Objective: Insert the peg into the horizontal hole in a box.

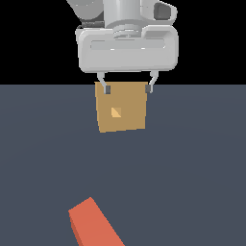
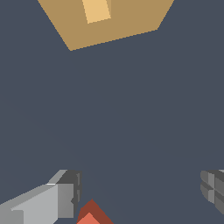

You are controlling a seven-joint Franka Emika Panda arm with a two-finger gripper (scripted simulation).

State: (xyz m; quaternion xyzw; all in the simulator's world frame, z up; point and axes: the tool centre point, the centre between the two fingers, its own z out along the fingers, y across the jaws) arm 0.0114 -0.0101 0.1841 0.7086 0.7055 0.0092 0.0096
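Wrist view shows the gripper (image 2: pixel 140 192) with its two grey fingers (image 2: pixel 61 199) spread wide apart and nothing between them; only bare floor (image 2: pixel 131 109) lies in the gap. A corner of the peg (image 2: pixel 91 214) pokes in just beside one finger, not touching it as far as can be told. In the exterior view the gripper (image 1: pixel 128 89) hangs high, its fingertips in front of the upper corners of the box (image 1: pixel 129 103), and it holds nothing.

Taking the box as landmark: the hole (image 1: pixel 116 112) sits at the middle of its face, facing the camera, and the peg (image 1: pixel 93 225) lies on the floor well in front of the box, toward the exterior view's left, at a slant. Only its orange-red part shows; the rest is cut off by the frame edge.

The step in hand looks like the approach before the grasp. Next, the arm likely needs to come down over the peg, turn the fingers square to its slanted sides, and close.
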